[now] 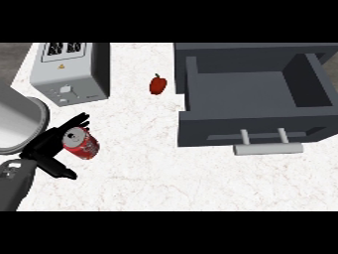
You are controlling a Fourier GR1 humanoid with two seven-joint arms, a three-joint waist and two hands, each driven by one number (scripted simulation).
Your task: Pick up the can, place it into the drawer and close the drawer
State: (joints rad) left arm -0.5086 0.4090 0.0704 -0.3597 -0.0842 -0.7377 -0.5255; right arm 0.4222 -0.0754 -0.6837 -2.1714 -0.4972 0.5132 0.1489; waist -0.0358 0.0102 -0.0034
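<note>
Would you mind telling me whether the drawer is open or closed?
Open: the drawer is pulled out toward its handle, showing a bare grey interior; the can is outside.

I see a red can (82, 143) with a silver top, tilted, lying against the left hand (51, 144), whose fingers are spread open beside it. Well to the hand's right I find the grey drawer (263, 124) pulled open, its pale bar handle facing me.
</note>
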